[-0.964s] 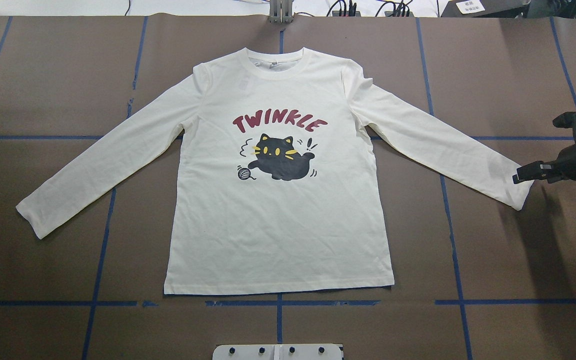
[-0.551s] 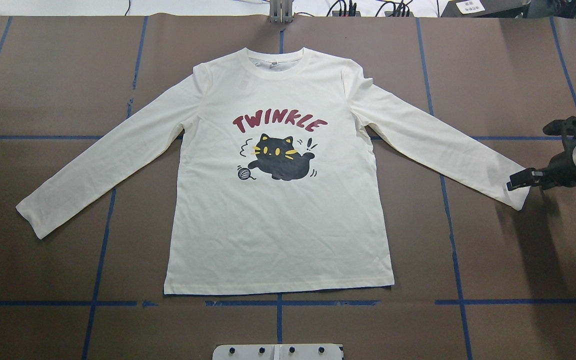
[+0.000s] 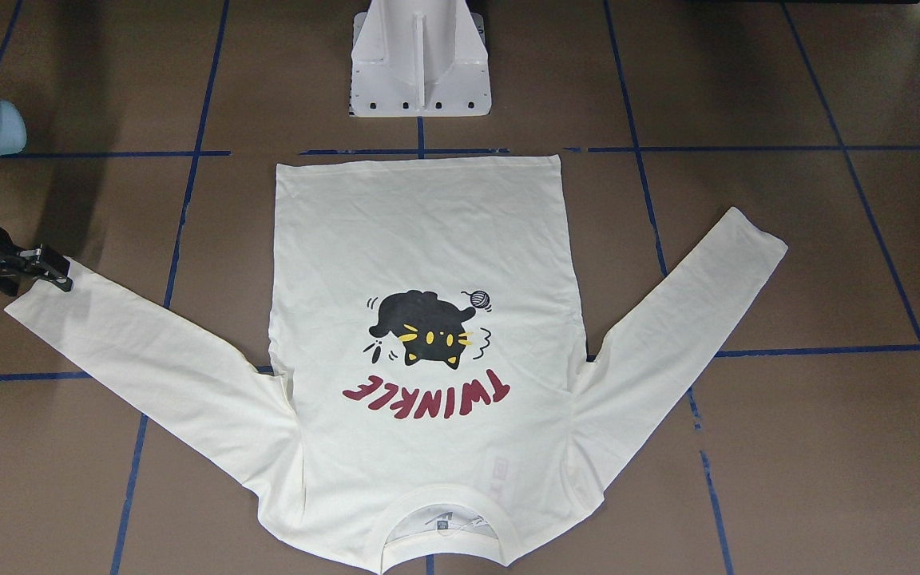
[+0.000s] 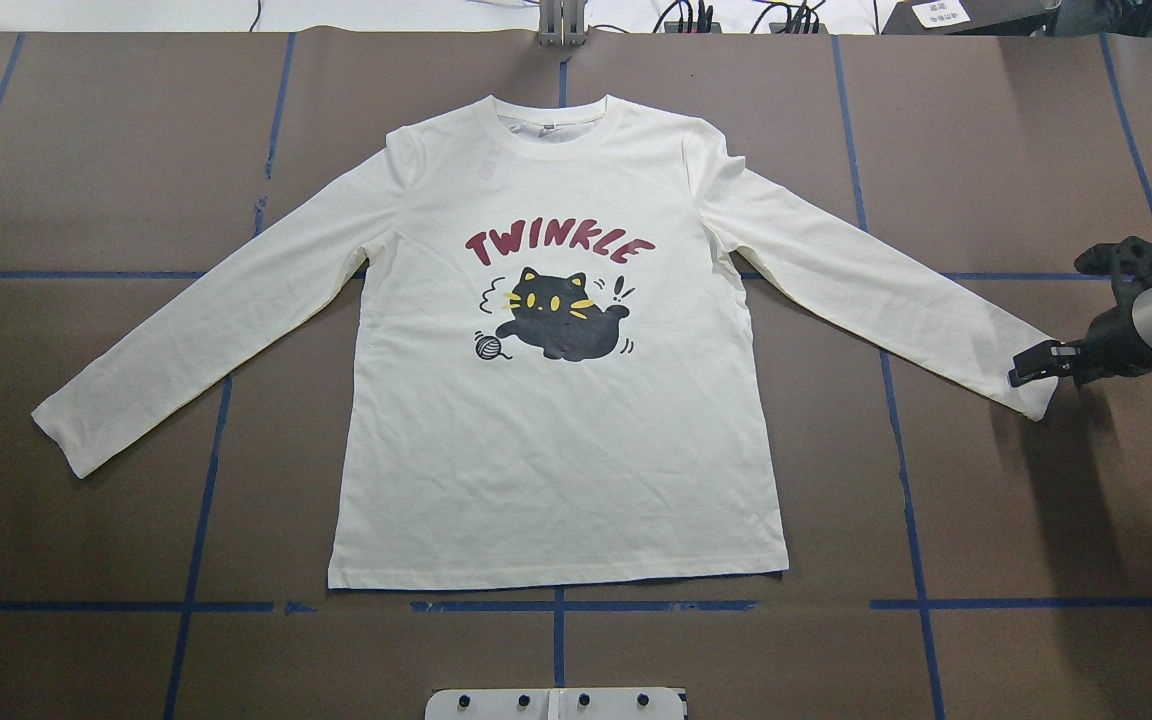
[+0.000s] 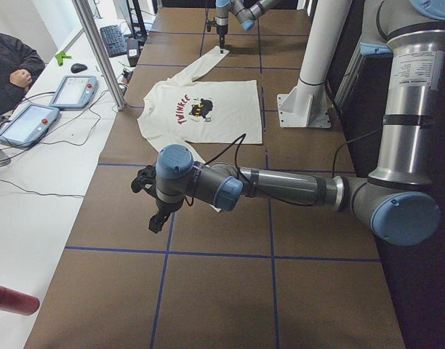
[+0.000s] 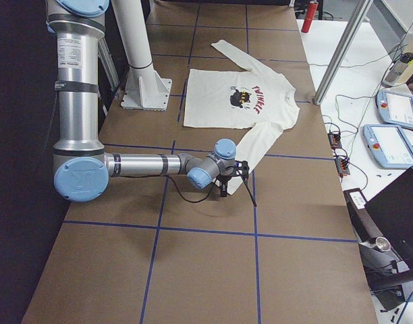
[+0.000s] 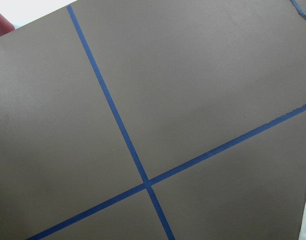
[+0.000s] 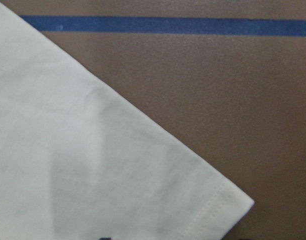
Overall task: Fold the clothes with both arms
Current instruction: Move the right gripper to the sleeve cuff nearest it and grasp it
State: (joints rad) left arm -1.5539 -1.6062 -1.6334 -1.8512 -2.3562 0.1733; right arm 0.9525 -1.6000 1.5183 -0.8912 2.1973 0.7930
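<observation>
One cream "TWINKLE" T-shirt lies flat, print up, on the table in the front-facing view, with the right hand at a sleeve cuff. Overhead, I cannot tell whether that hand's fingers are apart or together. From the left end the same goes for the left hand, which is well apart from the shirt.

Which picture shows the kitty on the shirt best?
The overhead exterior view: the cat print is upright, big and sharp there. The front-facing view shows it upside down; both side views show it tiny; the wrist cameras miss it.
</observation>
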